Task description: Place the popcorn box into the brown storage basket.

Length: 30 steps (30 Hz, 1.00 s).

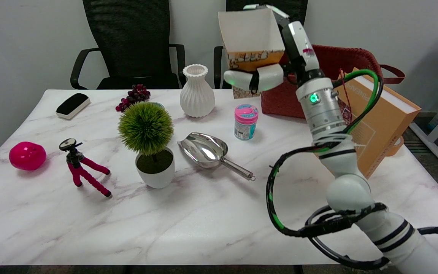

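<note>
Right hand raised above the table's far side, fingers wrapped around an open-topped white and orange popcorn box, held clear of the marble-patterned tabletop. Just right of the box and behind the arm: dark red-brown woven storage basket, partly hidden. Below the box, pink-lidded round jar. Left of that, white ribbed vase.

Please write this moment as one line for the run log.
stage: carry | right hand: holds popcorn box in the air | brown storage basket: behind the arm, box not yet in it
</note>
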### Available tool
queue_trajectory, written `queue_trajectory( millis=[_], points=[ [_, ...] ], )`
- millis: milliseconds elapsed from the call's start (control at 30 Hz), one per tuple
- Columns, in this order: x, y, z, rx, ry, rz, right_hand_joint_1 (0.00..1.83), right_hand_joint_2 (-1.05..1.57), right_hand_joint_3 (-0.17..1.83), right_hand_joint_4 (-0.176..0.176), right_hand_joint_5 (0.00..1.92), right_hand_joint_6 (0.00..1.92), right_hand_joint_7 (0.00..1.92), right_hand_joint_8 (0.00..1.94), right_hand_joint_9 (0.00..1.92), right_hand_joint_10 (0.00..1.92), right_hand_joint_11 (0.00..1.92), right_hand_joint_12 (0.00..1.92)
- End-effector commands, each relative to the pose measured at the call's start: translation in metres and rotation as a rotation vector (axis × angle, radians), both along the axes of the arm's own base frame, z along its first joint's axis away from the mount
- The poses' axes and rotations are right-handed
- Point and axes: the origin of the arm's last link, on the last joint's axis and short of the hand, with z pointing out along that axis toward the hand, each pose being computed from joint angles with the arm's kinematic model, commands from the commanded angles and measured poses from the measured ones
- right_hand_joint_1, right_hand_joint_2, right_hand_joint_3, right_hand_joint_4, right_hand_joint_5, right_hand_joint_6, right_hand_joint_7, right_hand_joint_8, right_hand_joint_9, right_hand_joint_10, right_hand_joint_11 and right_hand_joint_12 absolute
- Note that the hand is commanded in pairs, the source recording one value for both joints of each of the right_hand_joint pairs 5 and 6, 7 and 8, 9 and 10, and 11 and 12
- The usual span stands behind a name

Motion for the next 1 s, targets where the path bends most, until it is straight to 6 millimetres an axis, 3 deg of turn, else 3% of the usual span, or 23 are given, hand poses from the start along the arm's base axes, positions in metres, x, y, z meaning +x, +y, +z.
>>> queue_trajectory(
  millis=[33,300,500,700,800,1000],
  points=[
    [0.051,-0.030,0.014,-0.043,0.040,0.075,1.13,0.07,0.64,0.000,0.52,0.52,1.12,1.12,0.52,0.52,1.11,1.11],
    [0.056,-0.038,0.031,-0.086,0.041,0.077,1.16,0.09,0.65,0.000,0.55,0.55,1.15,1.15,0.64,0.64,1.21,1.21],
    [0.052,-0.046,0.045,-0.100,0.013,0.048,1.10,0.18,0.71,0.000,0.69,0.69,1.37,1.37,0.95,0.95,1.52,1.52],
    [0.054,-0.053,0.056,-0.129,0.009,0.045,1.08,0.21,0.73,0.000,0.74,0.74,1.43,1.43,1.03,1.03,1.61,1.61],
    [0.058,-0.060,0.066,-0.148,-0.007,0.042,1.08,0.21,0.75,0.000,0.75,0.75,1.43,1.43,1.03,1.03,1.62,1.62],
    [0.084,-0.083,0.087,-0.180,-0.022,0.058,1.08,0.20,0.78,0.000,0.77,0.77,1.44,1.44,1.05,1.05,1.64,1.64]
  ],
)
